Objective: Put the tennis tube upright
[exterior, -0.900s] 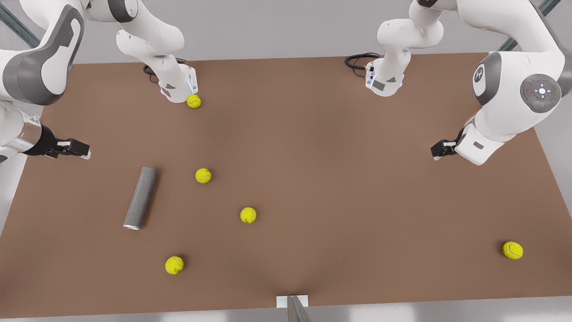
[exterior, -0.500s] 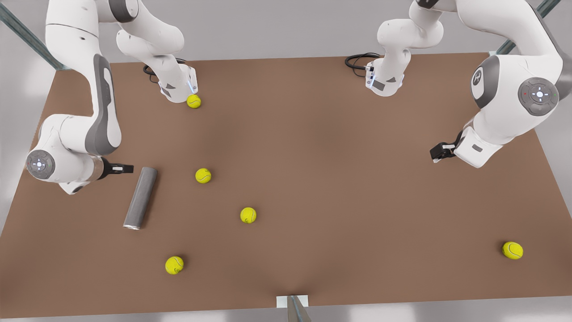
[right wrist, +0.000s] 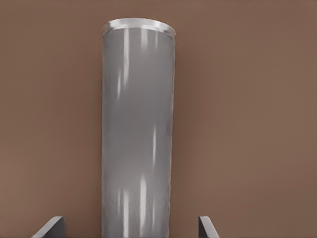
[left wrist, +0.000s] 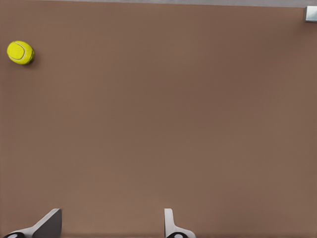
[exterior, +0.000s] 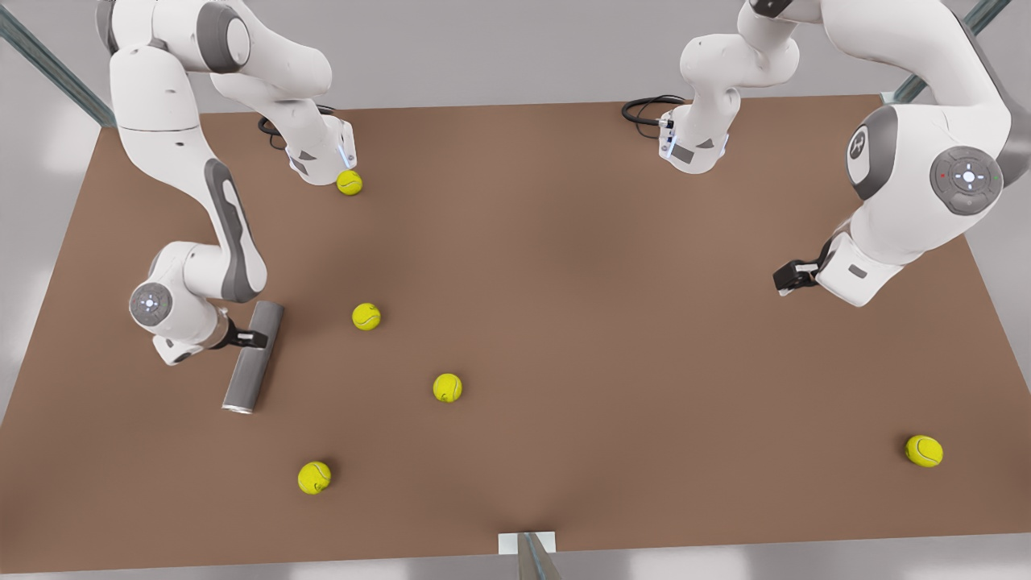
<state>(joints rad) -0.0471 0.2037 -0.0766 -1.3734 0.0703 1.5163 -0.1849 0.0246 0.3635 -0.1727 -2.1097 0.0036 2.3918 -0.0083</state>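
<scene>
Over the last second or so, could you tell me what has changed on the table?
The right gripper swung in from the front view's left edge and now straddles the tennis tube near its far end, fingers open. The tube still lies flat, unmoved. The left gripper barely moved, and the tennis balls stayed put.

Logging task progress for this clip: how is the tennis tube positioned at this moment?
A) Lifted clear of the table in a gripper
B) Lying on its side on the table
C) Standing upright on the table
B: the tennis tube lies flat on the table, with the open right gripper at its far end.
</scene>
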